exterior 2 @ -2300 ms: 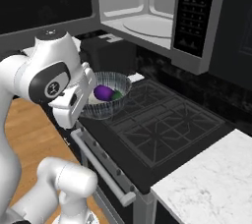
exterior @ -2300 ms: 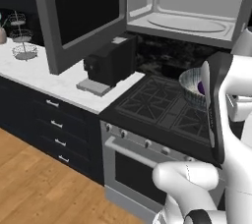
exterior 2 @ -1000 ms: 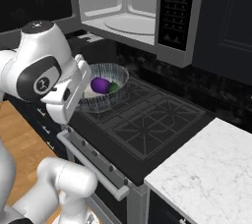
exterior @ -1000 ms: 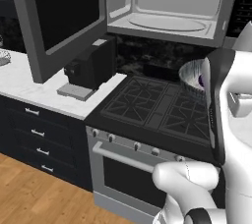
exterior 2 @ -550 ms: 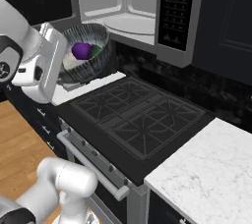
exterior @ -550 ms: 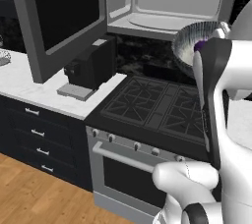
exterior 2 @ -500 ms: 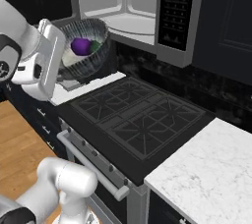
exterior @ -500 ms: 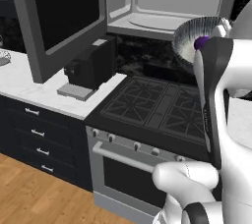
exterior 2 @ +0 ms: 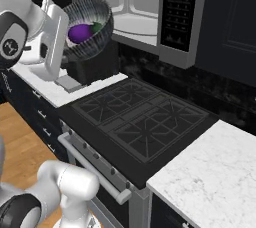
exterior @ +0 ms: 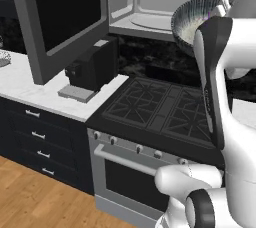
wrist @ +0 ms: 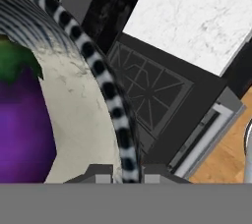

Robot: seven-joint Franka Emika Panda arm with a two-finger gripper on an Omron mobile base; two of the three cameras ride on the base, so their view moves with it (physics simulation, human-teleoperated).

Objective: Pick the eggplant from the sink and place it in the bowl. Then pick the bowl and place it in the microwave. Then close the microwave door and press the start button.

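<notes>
Eggplant (exterior 2: 80,33), small, glossy and purple, already lies in the round ribbed dark grey bowl (exterior 2: 92,28), carried aloft.
Pincer (wrist: 127,173) is clamped on the bowl's striped rim, one tip inside and one outside, holding it tilted above the black stove (exterior 2: 137,121), level with the open dark boxy microwave (exterior: 165,2). Judged left: setting the bowl inside, shutting the flat dark microwave door (exterior: 55,14), pressing start.
</notes>
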